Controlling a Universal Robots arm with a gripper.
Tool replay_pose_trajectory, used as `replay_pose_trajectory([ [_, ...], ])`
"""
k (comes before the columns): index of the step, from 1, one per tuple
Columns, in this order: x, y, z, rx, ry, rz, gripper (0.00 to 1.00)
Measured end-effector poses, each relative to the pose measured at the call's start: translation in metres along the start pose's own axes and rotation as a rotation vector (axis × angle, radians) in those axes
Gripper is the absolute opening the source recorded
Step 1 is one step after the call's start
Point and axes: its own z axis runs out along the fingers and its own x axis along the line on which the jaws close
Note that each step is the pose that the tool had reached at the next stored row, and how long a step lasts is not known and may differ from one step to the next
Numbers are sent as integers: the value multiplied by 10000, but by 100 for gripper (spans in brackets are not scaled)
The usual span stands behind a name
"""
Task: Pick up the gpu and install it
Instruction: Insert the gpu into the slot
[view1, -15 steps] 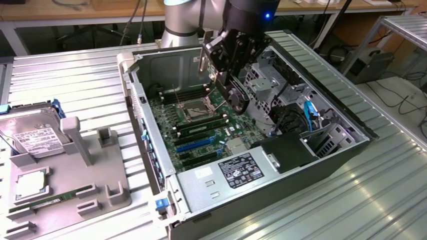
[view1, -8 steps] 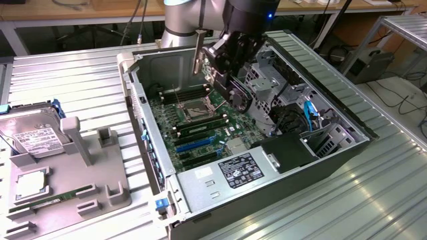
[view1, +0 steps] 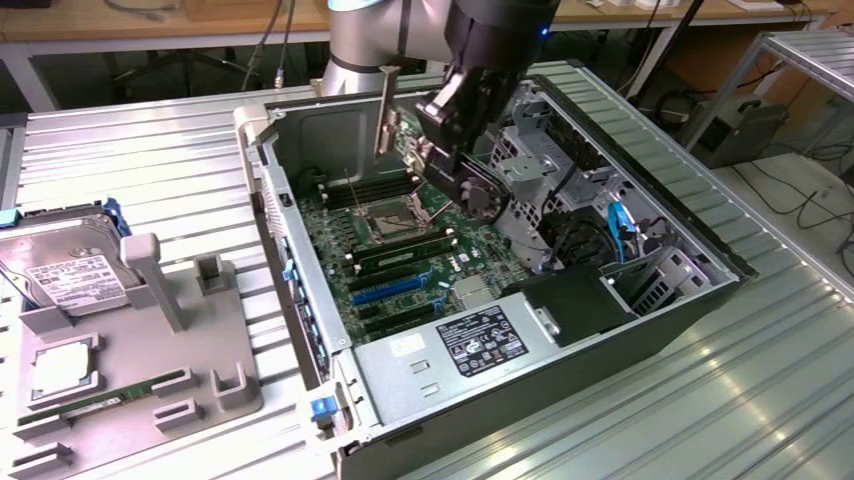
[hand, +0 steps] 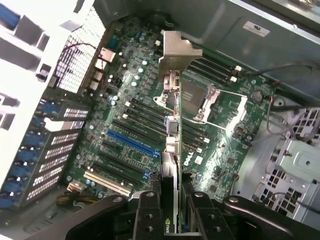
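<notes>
Where the single arm reaches into the open computer case (view1: 320, 140), one black pincer (view1: 465, 175) is seen closed narrowly on one graphics card (view1: 416, 150). The card is held on edge between the two fingers (hand: 149, 217), above the one green motherboard (hand: 135, 115). It is thin, flat and dark, and one narrow silver metal bracket (hand: 176, 55) is carried at the end farthest from the pincer. On the board beneath the pincer, one long blue slot (hand: 127, 142), one pale slot (hand: 107, 182) and one square metal processor socket (hand: 200, 102) can be counted. A small green mark is borne on the card just by the fingers, but no writing on it can be read. Well apart from the pincer, outside the case, one grey moulded tray (view1: 160, 390) is set with one silver hard drive (view1: 67, 270), whose white label is printed too small to read.
</notes>
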Motion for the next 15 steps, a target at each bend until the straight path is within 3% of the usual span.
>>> replay_pose_trajectory([
  [15, 1, -3, 49, -22, 97, -2817, 26],
])
